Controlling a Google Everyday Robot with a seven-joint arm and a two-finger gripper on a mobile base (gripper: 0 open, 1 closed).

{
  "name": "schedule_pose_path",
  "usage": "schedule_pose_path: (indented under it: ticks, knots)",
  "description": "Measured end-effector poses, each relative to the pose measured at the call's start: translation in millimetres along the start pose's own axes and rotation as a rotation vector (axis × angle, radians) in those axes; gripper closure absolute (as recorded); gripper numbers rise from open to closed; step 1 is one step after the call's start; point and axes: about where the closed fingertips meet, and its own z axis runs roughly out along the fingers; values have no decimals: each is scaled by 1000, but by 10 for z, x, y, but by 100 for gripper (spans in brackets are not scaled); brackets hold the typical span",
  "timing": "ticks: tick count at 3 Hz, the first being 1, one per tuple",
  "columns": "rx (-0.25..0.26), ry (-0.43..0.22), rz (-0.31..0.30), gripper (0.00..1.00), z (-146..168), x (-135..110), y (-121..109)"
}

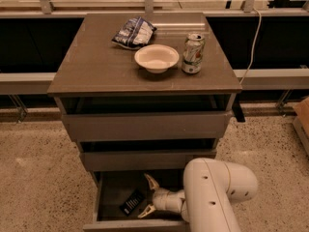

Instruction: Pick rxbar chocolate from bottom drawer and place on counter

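The bottom drawer (107, 197) is pulled open below the two upper drawers. The rxbar chocolate (131, 203), a small black wrapper with white lettering, lies flat on the drawer floor. My gripper (147, 195) reaches into the drawer from the right, its two pale fingers spread apart, just right of the bar and not touching it. The white arm (215, 190) covers the drawer's right part. The counter (96, 66) is the cabinet's grey-brown top.
On the counter stand a blue-and-white chip bag (134, 32), a white bowl (156, 58) and a can (192, 53). The two upper drawers (145, 124) stand slightly out. A speckled floor surrounds the cabinet; a cable (251, 42) hangs at the right.
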Motion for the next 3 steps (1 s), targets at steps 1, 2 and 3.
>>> schedule_pose_path:
  ticks: [1,2,3]
  knots:
    - [0,0,0,0,0,0,0]
    - [5,-8,63,0,41,38,-65]
    - [8,4,198,0,122,119,-195]
